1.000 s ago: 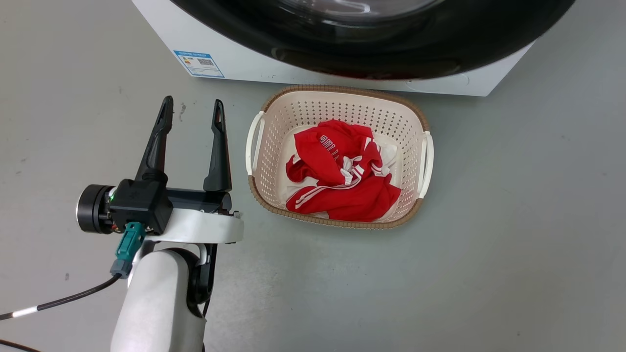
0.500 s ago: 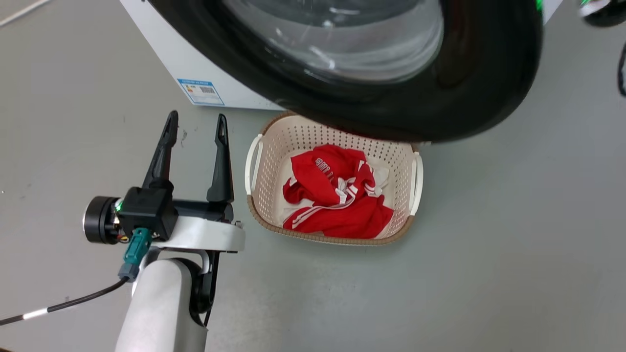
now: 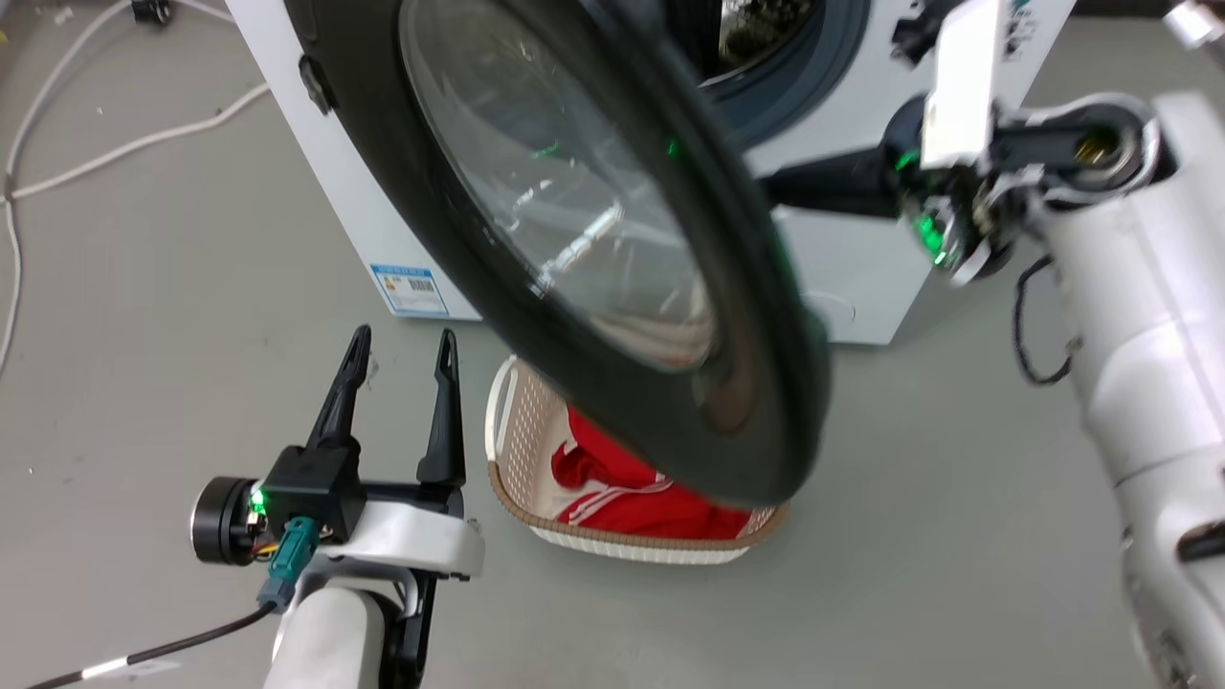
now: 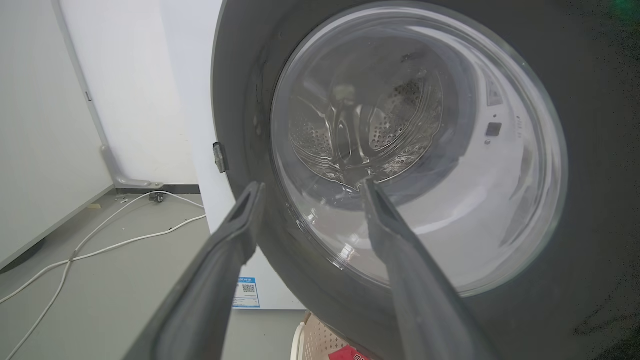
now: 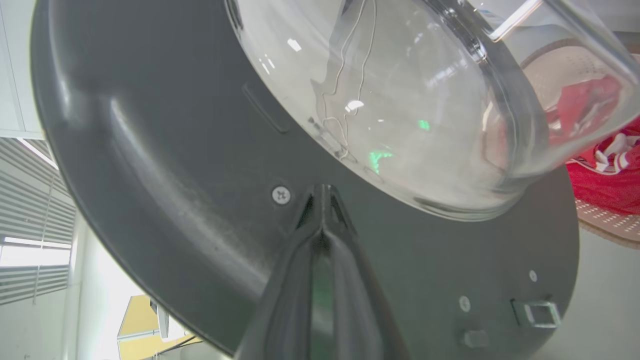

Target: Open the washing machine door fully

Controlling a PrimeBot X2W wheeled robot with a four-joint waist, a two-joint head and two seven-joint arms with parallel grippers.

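Observation:
The washing machine door (image 3: pixel 584 230), a glossy black ring around a clear glass bowl, stands swung out from the white washing machine (image 3: pixel 861 277) and hangs over the basket. Behind it the grey gasket and drum opening (image 3: pixel 766 57) show. My right gripper (image 3: pixel 780 187) reaches in from the right behind the door's rim. In the right wrist view its fingers (image 5: pixel 320 200) are shut together, their tips against the door's dark inner face (image 5: pixel 175 150) just below the glass bowl (image 5: pixel 400 100). My left gripper (image 3: pixel 403 337) is open at the lower left, apart from the door's outer face (image 4: pixel 410 150).
A cream laundry basket (image 3: pixel 517 421) holding a red garment (image 3: pixel 622 493) sits on the grey floor under the door. White cables (image 3: pixel 124 144) lie on the floor at far left. A blue label (image 3: pixel 410 289) marks the machine's lower front. The door latch (image 5: pixel 537 314) shows on the inner rim.
The head camera has tilted up. The door has swung from nearly shut to well out over the basket, and my right arm has come into view. The left gripper stays open.

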